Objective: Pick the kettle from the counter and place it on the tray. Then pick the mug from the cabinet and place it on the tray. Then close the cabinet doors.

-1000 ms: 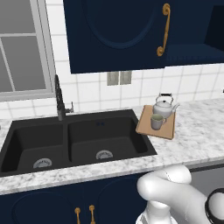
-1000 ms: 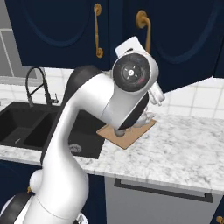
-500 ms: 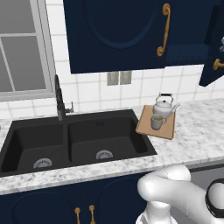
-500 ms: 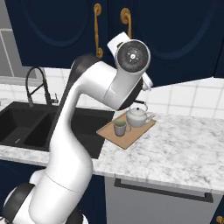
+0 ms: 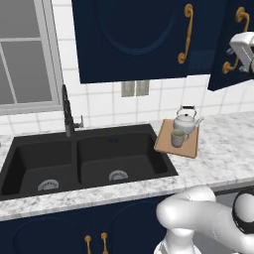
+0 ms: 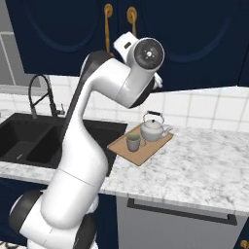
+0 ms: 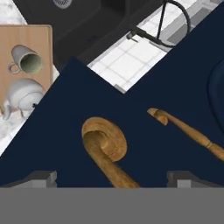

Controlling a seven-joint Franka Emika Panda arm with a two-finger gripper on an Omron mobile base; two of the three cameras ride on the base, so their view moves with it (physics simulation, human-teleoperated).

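Kettle (image 5: 187, 122) & mug (image 5: 177, 138) sit on tray (image 5: 168, 142), so we judge only the right door (image 5: 227, 49) is left, ajar. Our tool (image 7: 111, 177) is spread wide, empty, fingertips either side of its brass handle (image 7: 105, 153), directly ahead, long axis running toward us.

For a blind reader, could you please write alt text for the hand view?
The open pincer faces a navy cabinet door, its brass handle between the fingertips. Below, the kettle and mug stand on the tray.

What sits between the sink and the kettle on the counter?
In the left base view, the mug stands on the tray just in front of the kettle, towards the sink; otherwise only bare tray edge and counter.
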